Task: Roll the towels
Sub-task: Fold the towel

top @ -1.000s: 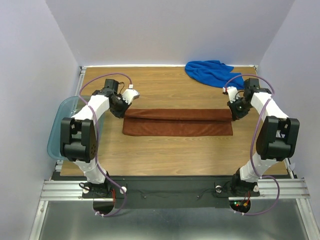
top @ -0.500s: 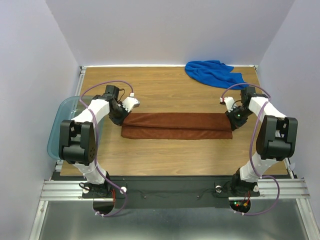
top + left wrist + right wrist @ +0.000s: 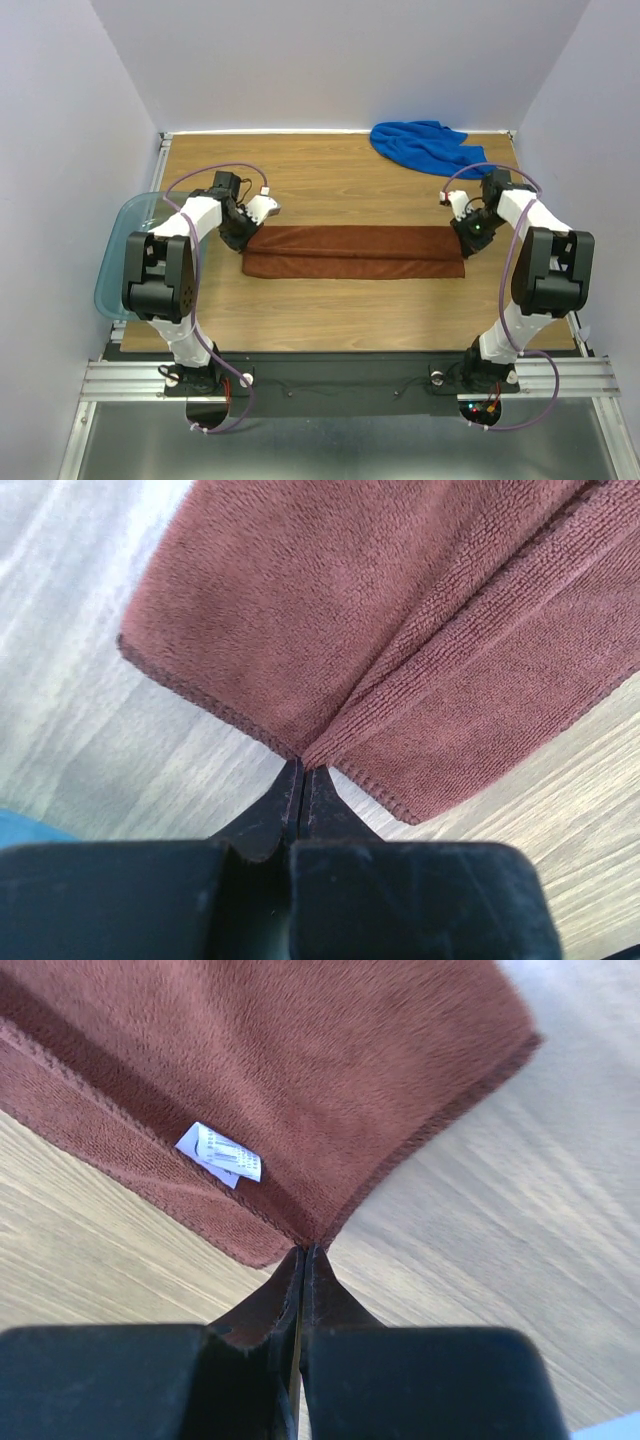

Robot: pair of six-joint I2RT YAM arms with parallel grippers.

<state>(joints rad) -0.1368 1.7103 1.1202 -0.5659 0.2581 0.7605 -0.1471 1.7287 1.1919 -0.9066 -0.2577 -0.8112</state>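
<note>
Because the rust-brown towel (image 3: pixel 350 252) is soft, light and limp, its end corners are the sensible hold: the left end effector (image 3: pixel 302 767) and right end effector (image 3: pixel 305 1250) each pinch one, its long axis stretched straight between them on the tabletop (image 3: pixel 330 300); the blue towel (image 3: pixel 425 145) lies crumpled beyond the right one.

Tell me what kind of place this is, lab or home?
Looks like a lab robot cell, not a home: wood-top table boxed in by plain walls, an aluminium mounting rail, with a rust-brown towel, blue towel and teal bin as props.
</note>
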